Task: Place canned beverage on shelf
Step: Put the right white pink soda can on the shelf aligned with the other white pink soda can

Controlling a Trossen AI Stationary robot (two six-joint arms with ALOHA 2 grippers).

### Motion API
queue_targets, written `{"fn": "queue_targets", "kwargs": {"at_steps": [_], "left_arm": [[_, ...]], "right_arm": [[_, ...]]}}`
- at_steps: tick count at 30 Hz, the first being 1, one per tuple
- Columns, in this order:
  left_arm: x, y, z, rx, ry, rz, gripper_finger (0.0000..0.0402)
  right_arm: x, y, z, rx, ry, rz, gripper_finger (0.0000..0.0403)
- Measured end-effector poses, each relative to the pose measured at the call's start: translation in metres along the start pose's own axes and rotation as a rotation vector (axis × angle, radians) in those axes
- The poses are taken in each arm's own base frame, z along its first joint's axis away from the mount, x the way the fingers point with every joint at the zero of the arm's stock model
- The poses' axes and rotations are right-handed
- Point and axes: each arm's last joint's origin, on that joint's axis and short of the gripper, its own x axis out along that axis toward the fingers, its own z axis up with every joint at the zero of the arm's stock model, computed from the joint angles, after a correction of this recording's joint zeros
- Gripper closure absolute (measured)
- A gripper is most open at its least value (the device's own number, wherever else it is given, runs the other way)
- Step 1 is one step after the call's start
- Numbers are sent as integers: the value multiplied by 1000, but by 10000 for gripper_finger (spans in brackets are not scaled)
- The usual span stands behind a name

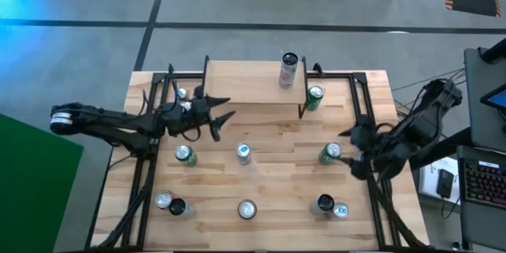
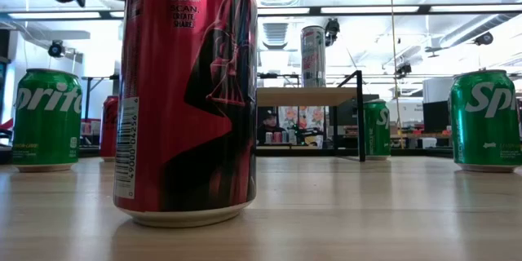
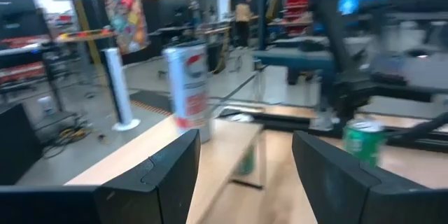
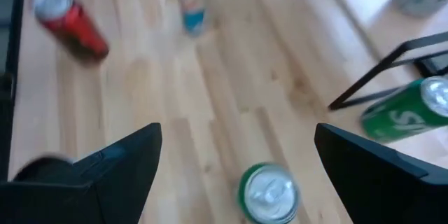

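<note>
- Right up against the low camera stands a red can (image 2: pixel 186 94), upright on the table (image 1: pixel 277 170).
- On the shelf (image 1: pixel 253 83), near its right end, a tall silver can (image 1: pixel 288 70) stands upright (white with red print in my left wrist view).
- My left gripper (image 1: pixel 221 117) hovers off the shelf's left front corner, fingers (image 3: pixel 171 175) parted and empty.
- My right gripper (image 1: pixel 348 149) gapes wide above a green can (image 1: pixel 330 153).

Right gripper (image 4: pixel 234 175) open above the table (image 4: pixel 231 91). 1 green can (image 4: pixel 268 193) stands well below its fingers; red can (image 4: pixel 72 22) farther off.
</note>
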Motion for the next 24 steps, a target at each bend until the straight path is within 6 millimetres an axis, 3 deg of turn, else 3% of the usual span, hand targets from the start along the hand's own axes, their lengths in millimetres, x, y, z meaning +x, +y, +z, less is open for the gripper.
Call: {"fn": "queue_targets", "kwargs": {"at_steps": [5,12,19,24], "left_arm": [[-8,-25,2,-15,-20,-1,187],[-19,-52,4,-35,-56,-82,187],[-20,-65,-3,-58,-22,-100,187],[-14,-74,-17,-24,21,-113,187]], "right_arm": [[14,-5,-11,62,-102,-1,37],[47,9,-32,37,-43,-54,37],[51,22,-24,42,-52,-44,37],[47,35,-13,14,-23,74,37]]}}
